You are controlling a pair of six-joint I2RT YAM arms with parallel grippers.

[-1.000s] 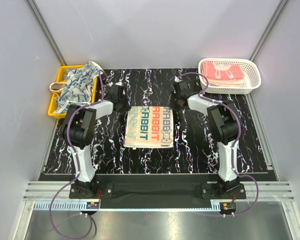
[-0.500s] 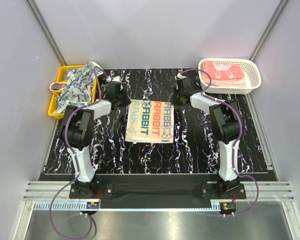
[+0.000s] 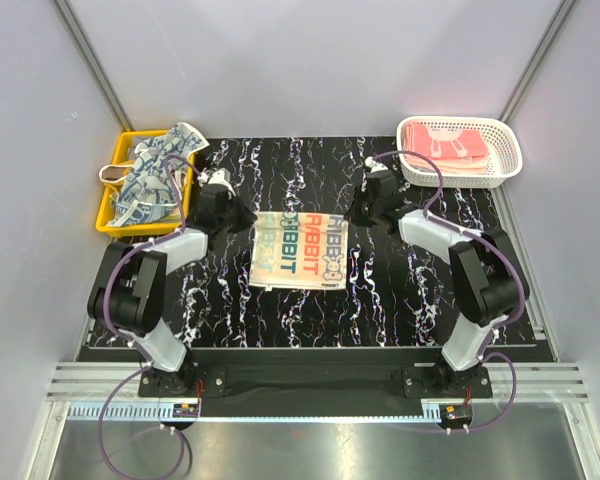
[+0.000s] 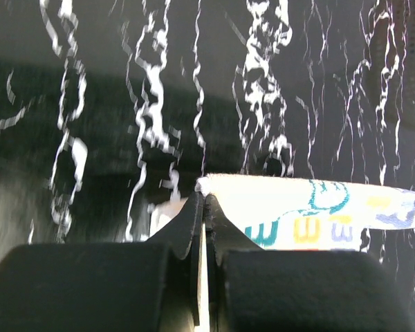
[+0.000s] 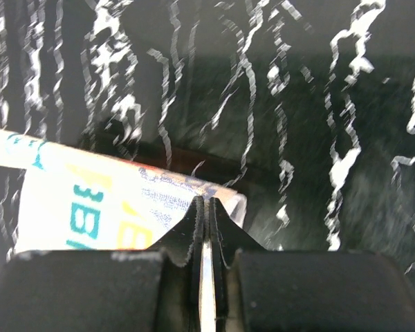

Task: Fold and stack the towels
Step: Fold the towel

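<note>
Left claw (image 4: 202, 202) pinching lettered towel (image 3: 300, 250) far-left corner; right claw (image 5: 206, 205) pinching far-right corner.

Top view overhead; wrist views close, sharing lettered towel (image 3: 300, 250).

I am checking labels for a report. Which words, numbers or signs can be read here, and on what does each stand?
"RABBIT", red, on the cream towel.
"RABBIT", teal, on the same towel.
A paler row of letters on it: too faint to read.
Both wrist views: only blurred letter pieces of that towel.
No text readable elsewhere.
</note>
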